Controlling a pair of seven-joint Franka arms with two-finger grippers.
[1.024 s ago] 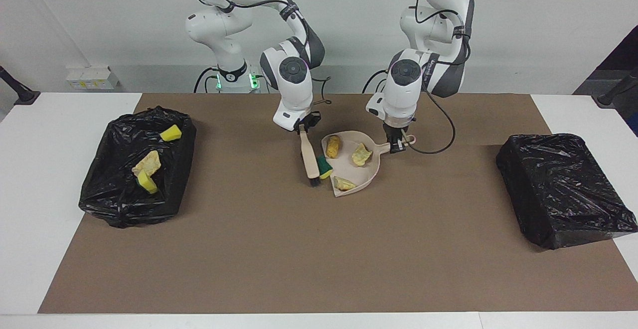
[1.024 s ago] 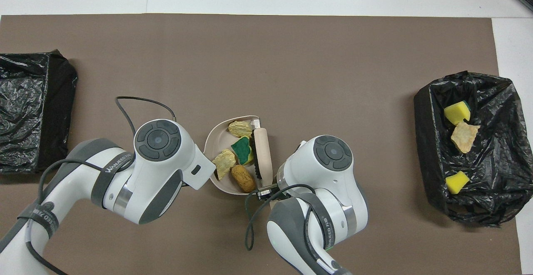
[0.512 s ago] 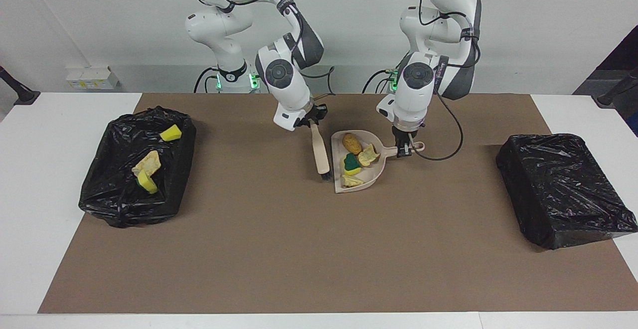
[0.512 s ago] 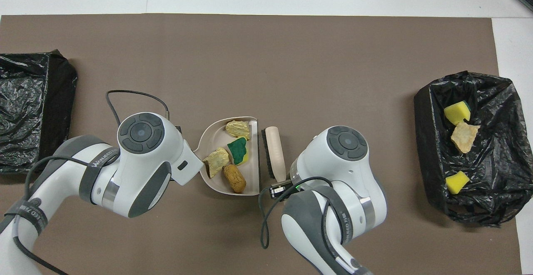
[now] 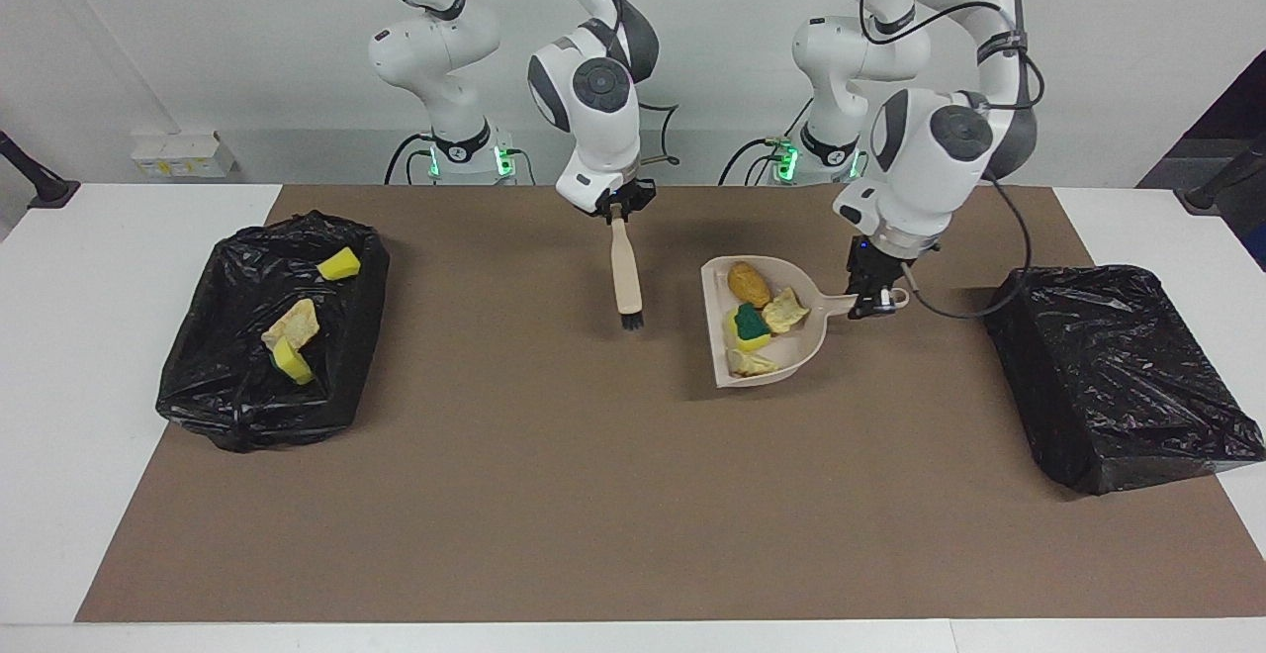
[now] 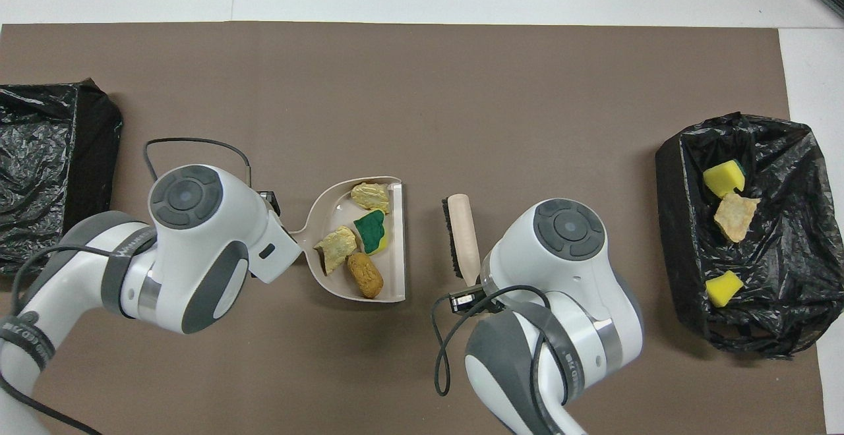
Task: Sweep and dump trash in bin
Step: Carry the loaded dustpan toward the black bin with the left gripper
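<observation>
- The dustpan (image 5: 762, 328) and brush (image 5: 624, 277), side by side a second ago, have been drawn apart and lifted off the surface (image 5: 554, 495).
- All four loose scraps are now carried in the dustpan: an orange-tan chunk (image 5: 749, 283), a green-topped yellow sponge (image 5: 750, 326), and two beige pieces (image 5: 786, 309) (image 5: 749, 363).
- Sweeping is judged complete; dumping remains to be done.
- Three more scraps (image 5: 293, 328) are already lying in the open bin (image 5: 272, 331) at the right arm's end.
- A second bin (image 5: 1118, 371) at the left arm's end shows no trash.
- The left hand (image 5: 870, 295) is pinched on the dustpan handle, with the pan held roughly level over the middle of the surface.
- The right hand (image 5: 619, 210) is clamped on the brush handle, with the bristles pointing down, clear of the surface.
- The dustpan is now well apart from the open bin.
</observation>
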